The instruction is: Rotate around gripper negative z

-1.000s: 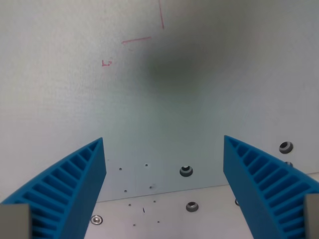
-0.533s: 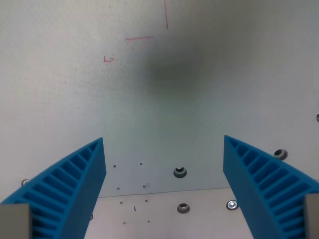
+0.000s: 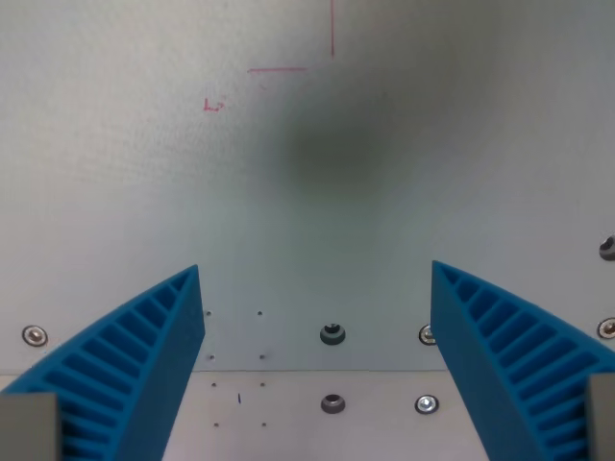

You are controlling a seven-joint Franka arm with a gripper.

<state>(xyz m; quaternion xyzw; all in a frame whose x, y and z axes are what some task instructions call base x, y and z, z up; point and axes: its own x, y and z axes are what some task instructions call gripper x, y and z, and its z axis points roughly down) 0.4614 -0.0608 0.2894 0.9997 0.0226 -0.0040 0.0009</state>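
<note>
Gripper (image 3: 317, 288) is hanging over a pale table (image 3: 125, 192), jaws standing wide apart, nothing between them. Left blue finger (image 3: 135, 365) is filling the wrist view's lower left corner, right blue finger (image 3: 509, 365) the lower right; both are ribbed and tapering upward to a point. A grey block is showing at the bottom edge of each finger.

The task's thing is the gripper itself, sitting centered low in the view and touching nothing.

Table surface is looking light grey-white with a soft dark shadow (image 3: 332, 154) lying above the middle. Thin red lines (image 3: 288, 67) are showing near the top edge, one horizontal stroke lying below and left of one vertical stroke, not touching it. A small red mark (image 3: 213, 105) is sitting just left of and below them.

A straight seam (image 3: 317, 372) is running level across the lower part between the fingers, with a slightly warmer-toned panel below it. Screws (image 3: 332, 335) are lying along the seam: one just above it in the middle, one just below it, one at far left near the finger, others toward the right side. Tiny dark specks are scattered near the left finger.
</note>
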